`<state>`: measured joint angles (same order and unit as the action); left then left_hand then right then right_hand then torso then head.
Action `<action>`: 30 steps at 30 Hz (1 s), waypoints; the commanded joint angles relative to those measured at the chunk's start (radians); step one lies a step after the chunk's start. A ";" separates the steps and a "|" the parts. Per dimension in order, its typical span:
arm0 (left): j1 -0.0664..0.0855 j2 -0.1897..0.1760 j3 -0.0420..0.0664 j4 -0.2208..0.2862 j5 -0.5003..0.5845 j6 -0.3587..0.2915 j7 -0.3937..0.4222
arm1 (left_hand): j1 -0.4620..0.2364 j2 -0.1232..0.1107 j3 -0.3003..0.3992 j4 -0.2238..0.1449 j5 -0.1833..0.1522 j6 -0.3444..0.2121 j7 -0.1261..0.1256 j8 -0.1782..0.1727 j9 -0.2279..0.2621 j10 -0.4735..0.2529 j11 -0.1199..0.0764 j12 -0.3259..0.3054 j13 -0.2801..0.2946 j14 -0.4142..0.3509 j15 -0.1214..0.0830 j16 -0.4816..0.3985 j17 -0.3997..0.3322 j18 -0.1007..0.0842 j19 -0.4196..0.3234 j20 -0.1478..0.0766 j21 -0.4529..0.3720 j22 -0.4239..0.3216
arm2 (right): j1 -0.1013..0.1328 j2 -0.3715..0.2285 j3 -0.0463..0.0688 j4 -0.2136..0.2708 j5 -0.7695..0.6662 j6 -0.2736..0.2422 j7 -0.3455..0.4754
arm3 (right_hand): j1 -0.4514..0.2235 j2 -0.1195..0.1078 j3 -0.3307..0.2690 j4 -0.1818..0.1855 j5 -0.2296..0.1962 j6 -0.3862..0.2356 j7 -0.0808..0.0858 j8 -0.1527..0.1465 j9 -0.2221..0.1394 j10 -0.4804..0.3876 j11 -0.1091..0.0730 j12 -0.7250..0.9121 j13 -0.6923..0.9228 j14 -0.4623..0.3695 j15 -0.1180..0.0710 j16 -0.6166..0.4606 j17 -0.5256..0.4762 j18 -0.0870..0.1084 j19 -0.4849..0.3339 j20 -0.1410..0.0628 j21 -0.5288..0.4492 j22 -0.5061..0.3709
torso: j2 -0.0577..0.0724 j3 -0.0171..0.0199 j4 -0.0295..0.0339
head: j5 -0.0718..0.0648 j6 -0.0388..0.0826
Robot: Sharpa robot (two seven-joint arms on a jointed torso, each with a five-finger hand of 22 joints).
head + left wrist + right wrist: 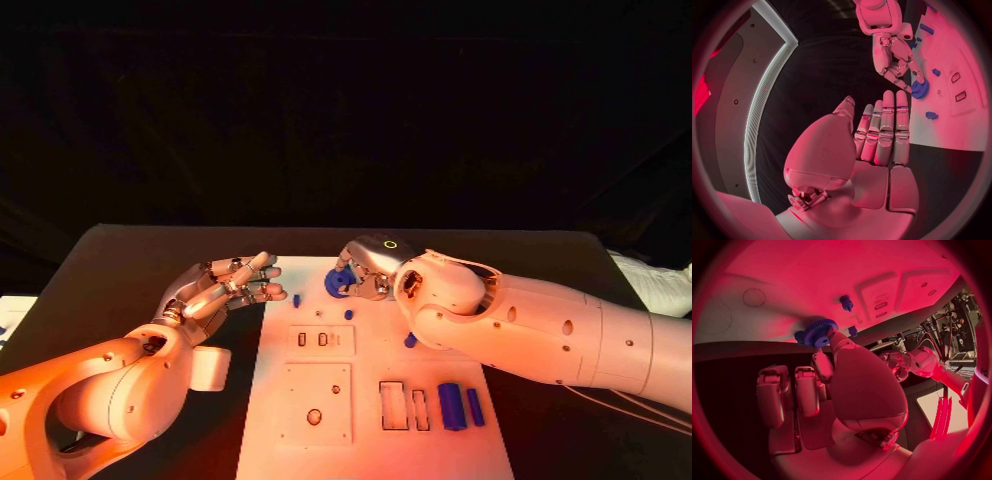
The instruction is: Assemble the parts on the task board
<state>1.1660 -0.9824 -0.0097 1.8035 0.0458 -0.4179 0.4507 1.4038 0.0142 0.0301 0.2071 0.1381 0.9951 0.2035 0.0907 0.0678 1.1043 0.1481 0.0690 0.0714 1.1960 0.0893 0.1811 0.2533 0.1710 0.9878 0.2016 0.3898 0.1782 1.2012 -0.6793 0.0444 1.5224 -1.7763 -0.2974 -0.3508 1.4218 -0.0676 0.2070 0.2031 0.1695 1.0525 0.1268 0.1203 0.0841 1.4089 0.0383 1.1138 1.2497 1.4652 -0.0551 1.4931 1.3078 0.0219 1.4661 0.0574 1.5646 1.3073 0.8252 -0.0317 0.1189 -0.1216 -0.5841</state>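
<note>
The white task board (361, 440) lies in the middle of the table. A blue gear (340, 282) stands at the board's far end, and my right hand (378, 262) pinches it between thumb and fingertips; the right wrist view shows the gear (820, 332) at those tips. My left hand (224, 285) hovers beside the board's far left edge, fingers straight and apart from the board, holding nothing. The left wrist view shows its flat palm (879, 140), with the right hand (895, 60) over the gear (920, 90). Small blue pegs (297, 299) (349, 314) (410, 340) lie on the board.
Two long blue pieces (450, 405) (475, 405) lie at the board's near right, next to two narrow slots (392, 405). A square plate with holes (317, 400) sits at the near left. Black table (130, 270) surrounds the board.
</note>
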 commanded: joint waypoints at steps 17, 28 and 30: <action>0.001 0.001 0.001 0.002 0.001 0.021 0.003 | 0.010 0.002 0.001 -0.007 0.001 0.000 0.004 -0.003 0.000 -0.001 0.002 -0.004 -0.001 0.000 0.005 -0.006 0.001 0.010 -0.003 0.001 -0.006 -0.002 | -0.002 0.013 -0.006 -0.016 -0.035 0.017 -0.039 | -0.089 -0.060 -0.035 0.063 -0.083 -0.076 0.005 -0.061 0.014 -0.016 0.006 -0.122 -0.059 0.070 0.029 -0.011 0.087 -0.015 0.084 0.026 -0.005 0.237 | 0.000 -0.0004 0.0003 | -0.003 -0.001; 0.001 -0.001 0.001 0.004 0.001 0.020 0.002 | 0.010 0.002 0.001 -0.007 0.001 0.000 0.004 -0.003 0.000 -0.001 0.002 -0.004 -0.001 0.000 0.005 -0.006 0.001 0.010 -0.003 0.001 -0.006 -0.002 | -0.002 0.014 -0.008 -0.022 0.030 0.070 -0.042 | -0.286 -0.008 -0.164 0.089 0.112 -0.064 0.013 -0.051 0.011 -0.010 0.015 -0.113 -0.042 0.073 0.037 -0.006 0.100 -0.017 0.088 0.037 -0.003 0.243 | 0.000 -0.0006 0.0011 | -0.005 -0.004; 0.001 -0.002 0.001 0.004 0.001 0.020 0.002 | 0.010 0.002 0.001 -0.007 0.001 0.000 0.004 -0.003 0.000 -0.001 0.002 -0.004 -0.001 0.000 0.005 -0.006 0.001 0.010 -0.003 0.001 -0.006 -0.002 | -0.002 0.014 -0.008 -0.025 0.039 0.077 -0.045 | -0.287 -0.001 -0.169 0.088 0.120 -0.059 0.012 -0.051 0.011 -0.009 0.014 -0.110 -0.039 0.073 0.037 -0.005 0.102 -0.017 0.089 0.037 -0.003 0.243 | 0.000 -0.0007 0.0007 | -0.005 -0.004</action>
<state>1.1660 -0.9847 -0.0097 1.8048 0.0458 -0.4164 0.4483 1.4038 0.0142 0.0301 0.2071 0.1381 0.9951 0.2035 0.0907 0.0678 1.1043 0.1481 0.0690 0.0713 1.1960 0.0893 0.1811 0.2530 0.1710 0.9878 0.2016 0.3897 0.1782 1.2015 -0.6657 0.0389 1.5000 -1.7669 -0.2617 -0.3845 1.1381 -0.0724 0.0454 0.2921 0.2866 0.9910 0.1420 0.0732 0.0974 1.4008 0.0485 0.9970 1.2093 1.4665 -0.0248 1.4853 1.3075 0.0220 1.4643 0.0882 1.5645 1.3078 0.8252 -0.0325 0.1197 -0.1262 -0.5870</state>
